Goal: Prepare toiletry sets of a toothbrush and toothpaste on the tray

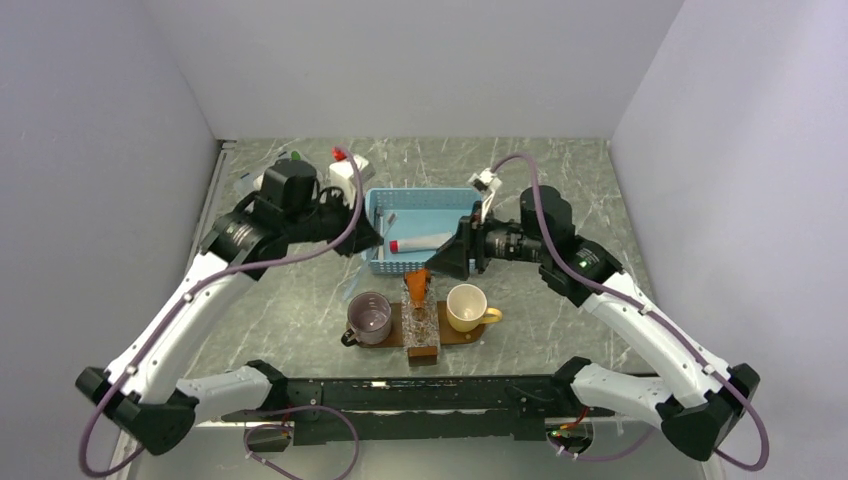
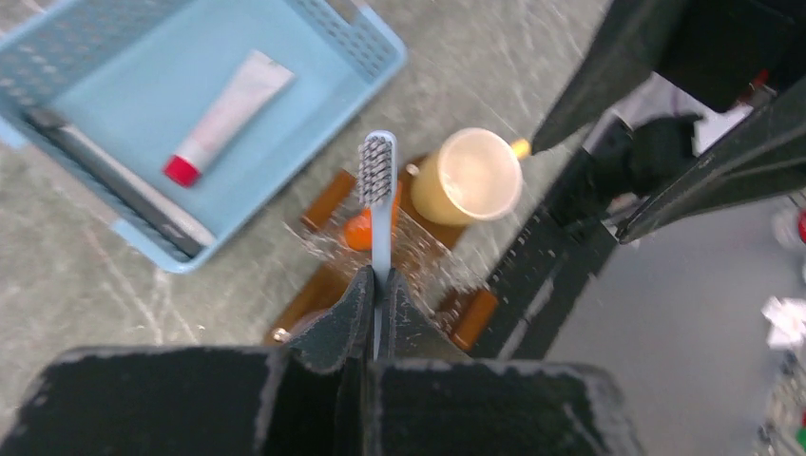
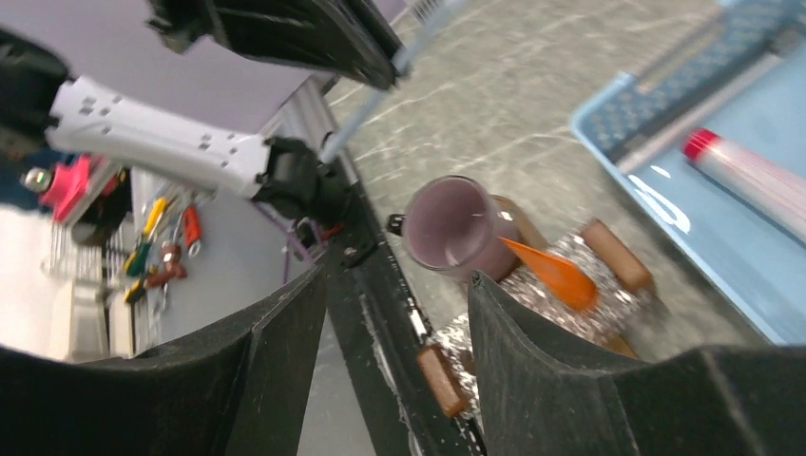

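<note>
— Where does the top camera sit?
— High on the near side of the tray (image 1: 396, 338), tilted down, well back.
— And the wrist ones?
— Both close, beyond the tray, looking down and back toward its near side: left from its far left, right nearly above it. All three share the tray.

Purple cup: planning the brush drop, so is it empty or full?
Empty. The purple cup shows a bare inside in the right wrist view.

on the tray (image 1: 463, 339), a mug (image 1: 369, 317) left and a cup (image 1: 467, 306) right flank the box (image 1: 421, 328) holding the orange thing; basket (image 1: 378, 215) behind.
</note>
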